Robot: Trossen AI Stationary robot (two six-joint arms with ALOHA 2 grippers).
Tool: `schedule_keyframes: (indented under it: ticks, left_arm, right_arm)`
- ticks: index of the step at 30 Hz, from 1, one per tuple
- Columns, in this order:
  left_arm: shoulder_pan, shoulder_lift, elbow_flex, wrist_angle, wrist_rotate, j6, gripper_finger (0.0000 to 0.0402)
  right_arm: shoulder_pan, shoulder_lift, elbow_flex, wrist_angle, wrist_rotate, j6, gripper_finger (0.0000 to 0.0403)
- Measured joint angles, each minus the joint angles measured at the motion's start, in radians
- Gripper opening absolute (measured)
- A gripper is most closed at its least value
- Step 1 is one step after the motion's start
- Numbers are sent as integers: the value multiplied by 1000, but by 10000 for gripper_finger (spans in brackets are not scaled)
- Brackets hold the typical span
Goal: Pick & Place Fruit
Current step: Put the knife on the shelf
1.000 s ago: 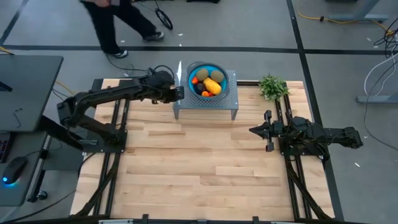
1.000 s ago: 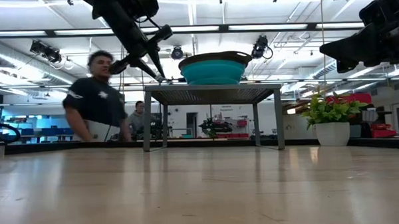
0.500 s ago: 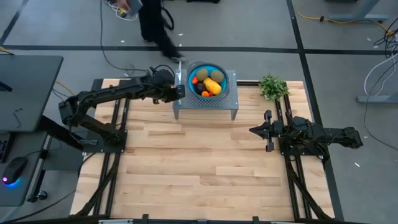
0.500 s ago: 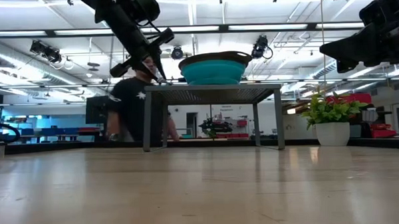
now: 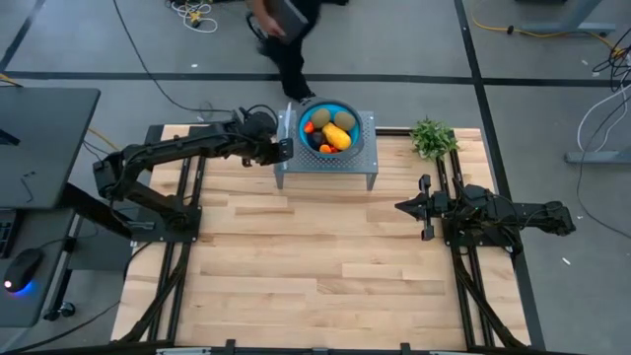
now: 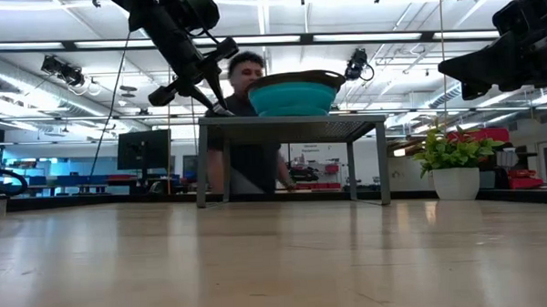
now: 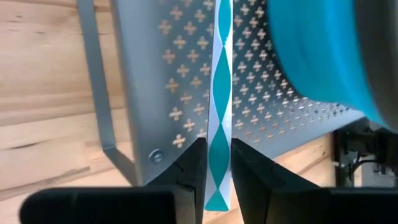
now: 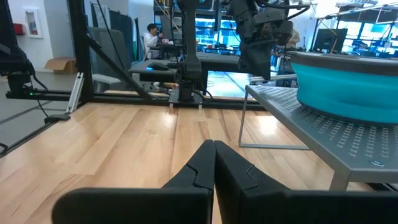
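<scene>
Since the earlier pictures the person (image 5: 286, 35) beyond the far edge has walked to the right and now stands right behind the metal stand (image 5: 325, 163); the left claw (image 5: 286, 148) has hardly shifted, and the right arm has not moved at all.

The fruit (image 5: 330, 130) lies in a blue bowl (image 5: 309, 110) on top of the perforated stand at the far middle of the wooden surface (image 5: 315, 256). In the bowl are two brown-green ovals, a longer yellow-orange piece and a few small red-orange ones.

The left claw sits at the stand's left edge, just left of the bowl. Its fingers (image 7: 193, 168) are clamped on a slim white and teal stick (image 7: 219, 93), which stands over the stand's top. Whether the stick touches the metal is hard to judge.

The right claw (image 5: 401, 207) hovers over the right part of the surface, well apart from the stand, with its fingers (image 8: 202, 163) pressed together on nothing.

A small green plant (image 5: 432, 138) stands at the far right, near the stand.
</scene>
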Motion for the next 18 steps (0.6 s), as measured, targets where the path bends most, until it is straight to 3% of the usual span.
schedule_keyframes:
  ticks: [18]
  left_arm:
    - [14,0,-1,-7,-18,-13,74]
  right_arm:
    - [0,0,0,0,0,0,7]
